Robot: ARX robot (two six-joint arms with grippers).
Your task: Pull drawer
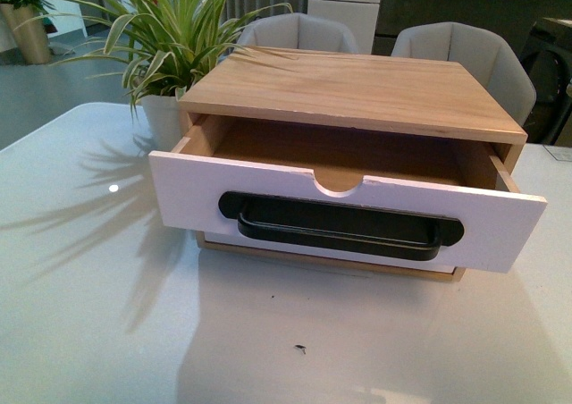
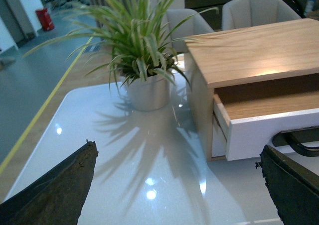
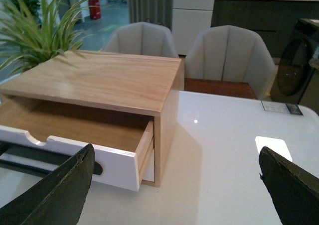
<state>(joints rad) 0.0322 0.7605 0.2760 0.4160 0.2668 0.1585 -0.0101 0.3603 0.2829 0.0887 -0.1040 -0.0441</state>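
Well, from the front camera I see the drawer point(image 1: 393, 203) standing partly out of the wooden cabinet point(image 1: 357, 87), its white front facing the near edge of the bench point(image 1: 89, 288). The black bar handle point(image 1: 340, 228) runs along the front, under the half-round notch point(image 1: 337, 182) in the top edge. The cabinet sits toward the far edge. A potted plant point(image 1: 170, 37) stands just beside its left side, and two grey chairs point(image 1: 465, 51) sit beyond the far edge. A small dark speck point(image 1: 301, 349) lies near the near edge. Neither arm shows here.

On the left wrist camera, the left gripper point(image 2: 175, 153) hangs over bare bench, jaws spread wide with nothing between them. It is apart from the drawer's left end point(image 2: 269, 130), which juts out of the cabinet, and one end of the handle is just visible there.

On the right wrist camera, the right gripper point(image 3: 175, 150) is likewise spread, pinching nothing. It is over the bench off the cabinet's right side. I see the drawer's right corner point(image 3: 119, 165) clear of the cabinet, its wooden inside empty.
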